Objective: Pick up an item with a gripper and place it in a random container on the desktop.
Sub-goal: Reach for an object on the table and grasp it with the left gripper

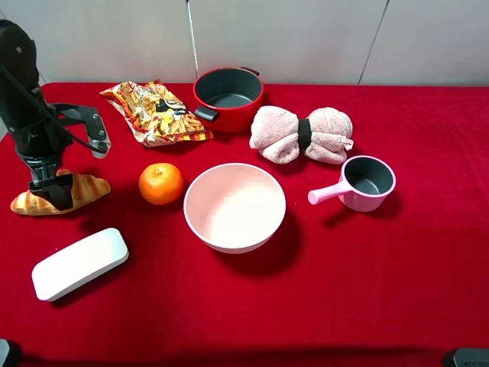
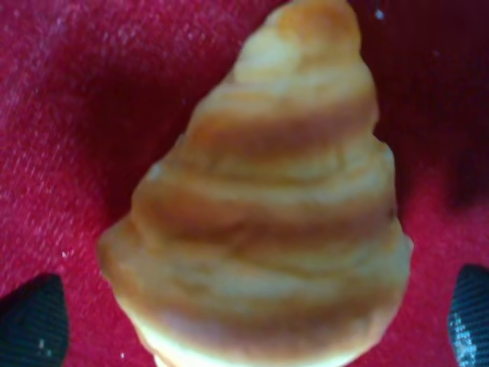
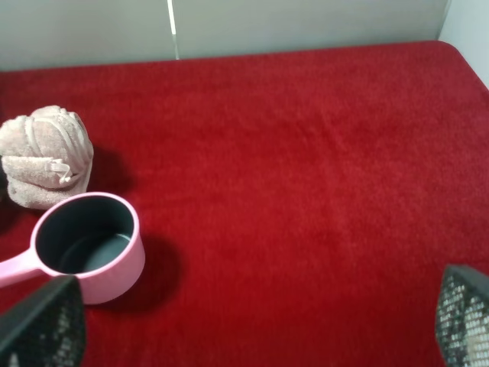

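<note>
The golden-brown croissant [image 1: 89,188] lies on the red desktop [image 1: 367,290] at the far left. My left gripper [image 1: 52,189] is down over its middle, on the black arm [image 1: 27,107]. In the left wrist view the croissant [image 2: 267,214] fills the picture, and the gripper [image 2: 250,329] is open, with a fingertip [image 2: 30,329] on each side and a small gap to the pastry. The pale pink bowl [image 1: 234,206] stands empty at the centre, to the right of the croissant. My right gripper [image 3: 252,329] is open and empty above bare cloth; the exterior view does not show it.
A round orange fruit [image 1: 160,183] sits between croissant and bowl. A white oblong box [image 1: 79,263] lies front left. At the back are a snack bag [image 1: 157,111], a red pot [image 1: 228,98] and a rolled pink towel [image 1: 302,135]. A small pink saucepan [image 1: 365,183] stands right of the bowl.
</note>
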Robot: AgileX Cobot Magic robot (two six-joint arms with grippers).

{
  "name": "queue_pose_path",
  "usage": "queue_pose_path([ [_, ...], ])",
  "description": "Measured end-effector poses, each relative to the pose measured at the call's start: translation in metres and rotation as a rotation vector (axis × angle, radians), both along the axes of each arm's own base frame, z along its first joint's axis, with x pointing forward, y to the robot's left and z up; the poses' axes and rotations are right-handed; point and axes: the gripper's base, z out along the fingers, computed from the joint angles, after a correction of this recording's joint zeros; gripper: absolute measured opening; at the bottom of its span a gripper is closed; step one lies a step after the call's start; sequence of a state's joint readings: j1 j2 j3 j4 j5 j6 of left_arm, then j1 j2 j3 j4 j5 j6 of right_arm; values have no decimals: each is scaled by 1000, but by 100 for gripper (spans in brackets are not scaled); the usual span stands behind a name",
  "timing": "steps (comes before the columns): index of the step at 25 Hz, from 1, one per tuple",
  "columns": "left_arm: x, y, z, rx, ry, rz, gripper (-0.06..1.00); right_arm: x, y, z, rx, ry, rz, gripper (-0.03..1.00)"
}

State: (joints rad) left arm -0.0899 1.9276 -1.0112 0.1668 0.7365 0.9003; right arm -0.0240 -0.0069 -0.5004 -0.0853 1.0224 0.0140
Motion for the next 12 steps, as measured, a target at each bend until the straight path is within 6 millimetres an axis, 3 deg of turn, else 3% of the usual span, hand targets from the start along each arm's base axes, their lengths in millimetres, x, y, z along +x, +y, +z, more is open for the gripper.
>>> queue_pose_path([
  [12, 3, 1, -6, 5, -21, -33, 99, 0, 0, 0, 0, 0, 0, 69],
])
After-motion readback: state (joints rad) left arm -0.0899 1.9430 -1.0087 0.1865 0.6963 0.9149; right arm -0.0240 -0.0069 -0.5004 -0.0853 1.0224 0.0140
